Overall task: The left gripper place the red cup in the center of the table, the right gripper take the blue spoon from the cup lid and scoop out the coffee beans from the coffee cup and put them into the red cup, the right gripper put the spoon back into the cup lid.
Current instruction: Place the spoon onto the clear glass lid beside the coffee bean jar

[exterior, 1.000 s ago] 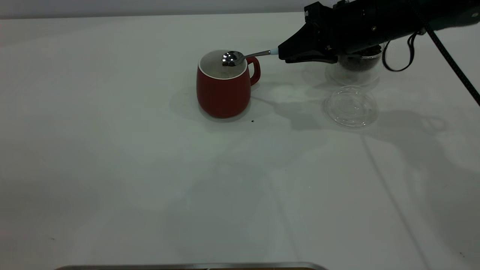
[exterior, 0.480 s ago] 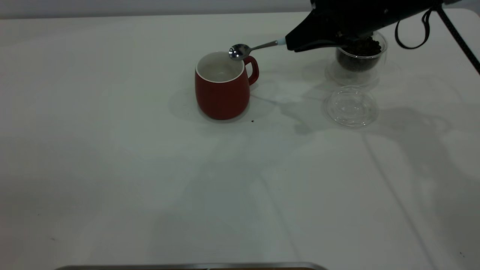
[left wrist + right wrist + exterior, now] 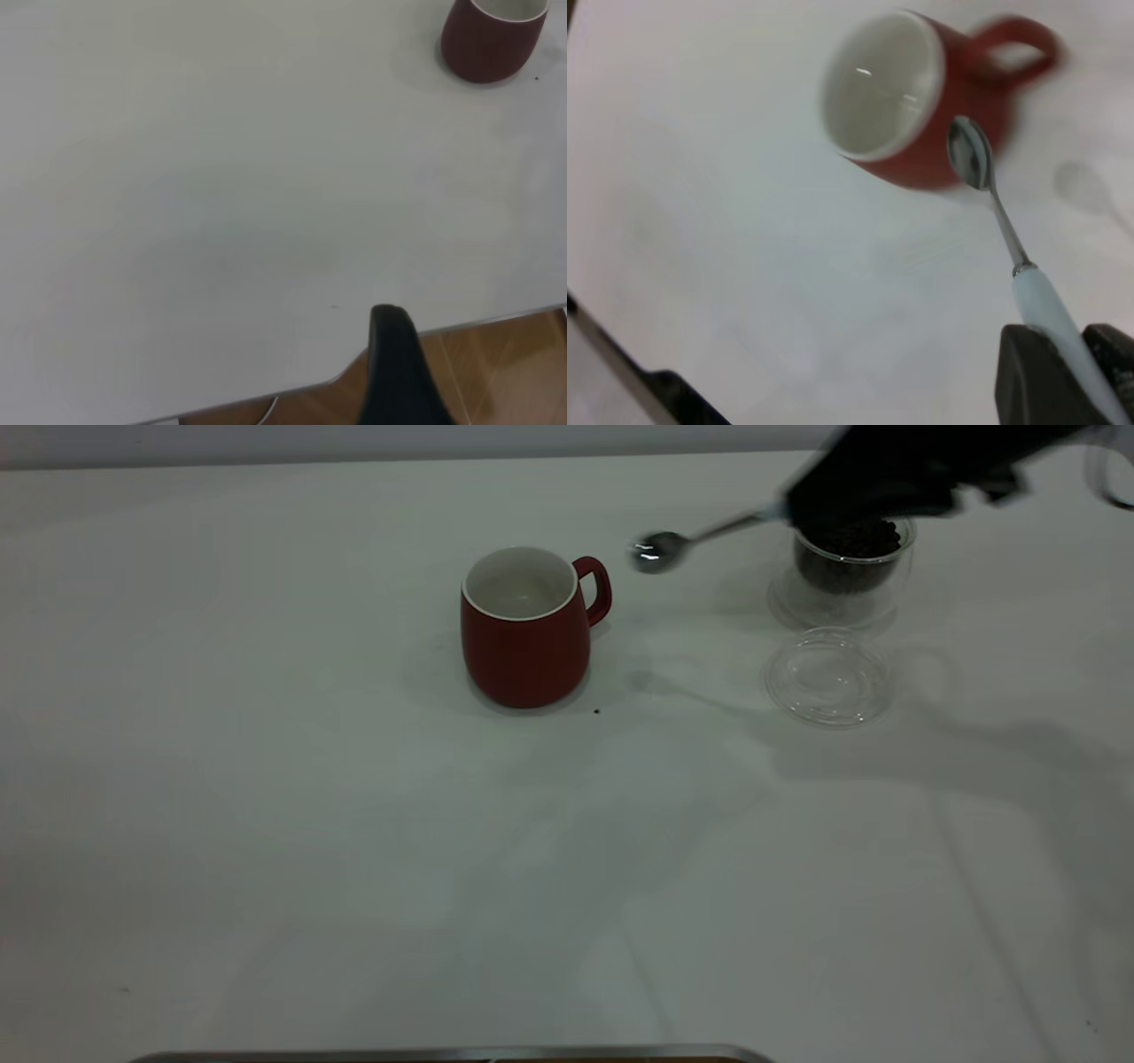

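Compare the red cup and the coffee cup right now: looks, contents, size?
The red cup is opaque dark red with a white interior and a loop handle; the coffee cup is clear glass with no handle. The red cup's inside looks bare white in both views that show it, while the coffee cup holds dark coffee beans. The red cup looks taller and bulkier. Both stand upright on the table.

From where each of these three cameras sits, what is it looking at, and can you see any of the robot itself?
Exterior view: outside the rig, looking down across the table; the right gripper holds the blue spoon between the red cup and the coffee cup, cup lid nearby.
Left wrist view: over the table's edge, one dark finger showing.
Right wrist view: along the spoon toward the cup, fingers clamping its handle.
All three views share the red cup.
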Tool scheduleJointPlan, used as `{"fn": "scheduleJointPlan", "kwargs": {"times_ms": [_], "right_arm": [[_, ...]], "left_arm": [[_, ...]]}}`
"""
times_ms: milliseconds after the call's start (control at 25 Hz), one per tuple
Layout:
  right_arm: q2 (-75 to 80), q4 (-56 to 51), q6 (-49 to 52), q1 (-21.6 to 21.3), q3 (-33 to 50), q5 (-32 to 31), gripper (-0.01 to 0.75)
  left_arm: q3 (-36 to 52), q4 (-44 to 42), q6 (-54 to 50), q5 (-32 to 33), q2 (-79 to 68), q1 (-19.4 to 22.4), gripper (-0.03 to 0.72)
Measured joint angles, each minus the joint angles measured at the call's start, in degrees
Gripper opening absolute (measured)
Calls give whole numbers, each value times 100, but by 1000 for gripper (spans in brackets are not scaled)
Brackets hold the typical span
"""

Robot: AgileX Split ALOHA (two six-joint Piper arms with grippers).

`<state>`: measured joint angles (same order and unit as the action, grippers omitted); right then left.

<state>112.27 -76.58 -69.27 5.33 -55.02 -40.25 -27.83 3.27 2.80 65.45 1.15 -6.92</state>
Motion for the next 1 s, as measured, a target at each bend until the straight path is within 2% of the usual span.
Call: {"fn": "scheduleJointPlan", "kwargs": {"times_ms": [240, 360, 480, 680, 1000], "right_arm": [[-580, -1005, -11, -669, 1502, 338, 107], [-586, -1973, -410, -1011, 2082, 332, 107], [-586, -2391, -746, -1309, 2403, 238, 107], [-293, -2516, -947, -1528, 2427, 84, 107], [983, -2546, -1240, -1541, 2049, -680, 107]], "left_arm": [[0, 0, 0, 0, 0, 0, 516], [0, 0, 0, 0, 0, 0, 516], [0, 0, 8, 0, 0, 0, 516], [0, 0, 2, 0, 0, 0, 516], [0, 0, 2, 0, 0, 0, 516]]}}
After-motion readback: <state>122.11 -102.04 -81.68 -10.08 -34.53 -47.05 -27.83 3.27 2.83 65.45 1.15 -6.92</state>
